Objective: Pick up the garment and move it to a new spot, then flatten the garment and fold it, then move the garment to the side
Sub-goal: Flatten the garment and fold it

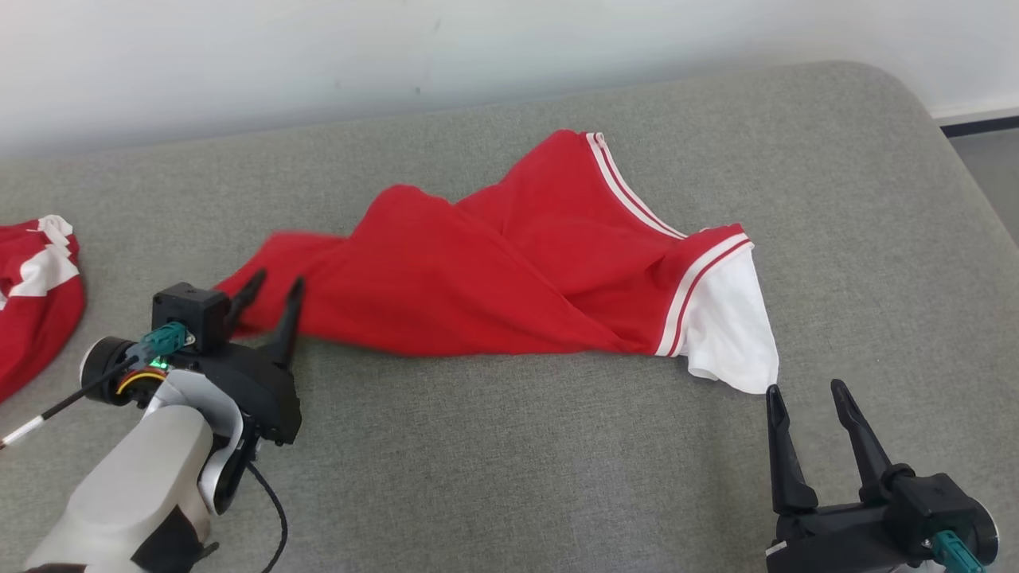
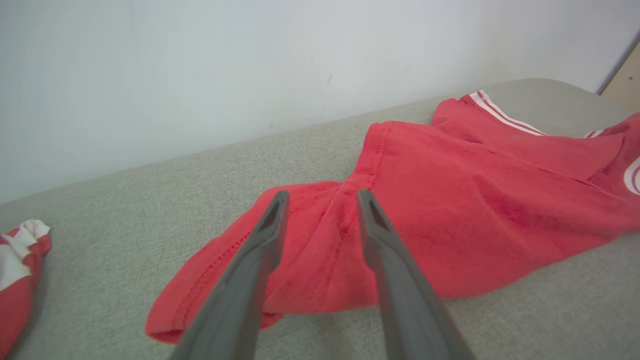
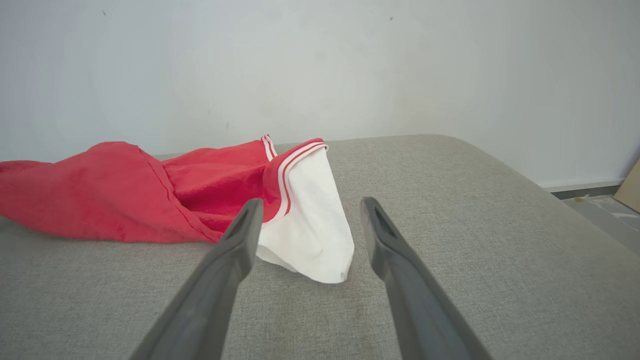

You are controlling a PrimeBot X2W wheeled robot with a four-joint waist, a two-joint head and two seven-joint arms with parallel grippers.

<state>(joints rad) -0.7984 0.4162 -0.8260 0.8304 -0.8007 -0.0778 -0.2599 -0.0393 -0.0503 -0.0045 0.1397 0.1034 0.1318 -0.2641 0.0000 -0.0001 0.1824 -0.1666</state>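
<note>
Garment's left end still moving, both grippers near its ends. We see the soft red jersey garment [image 1: 493, 278], trimmed with white stripes, lying crumpled across the middle of the grey upholstered cushion [image 1: 509, 477]. In the head view it runs from lower left to upper right, with its white sleeve panel [image 1: 728, 326] at the right end. The left gripper [image 1: 279, 278] sits at the garment's left tail with its two dark fingers apart. In the left wrist view the stitched red hem [image 2: 200, 280] lies beneath and beyond them, and we see no cloth pinched. The right gripper [image 1: 805, 387] waits just short of the white sleeve panel, fingers spread wide and holding nothing. A second red-and-white cloth [image 1: 40, 294] lies well apart at the cushion's left edge.

We judge the garment light, limp and not fragile: held at one point it should sag and bunch, and the woven cushion should drag on it a little. The soundest holds appear to be the doubled, stitched edges, namely the hem at left and the striped cuff band [image 1: 700, 290] at right. A grip at both ends together should let the cloth be lifted and spread.
</note>
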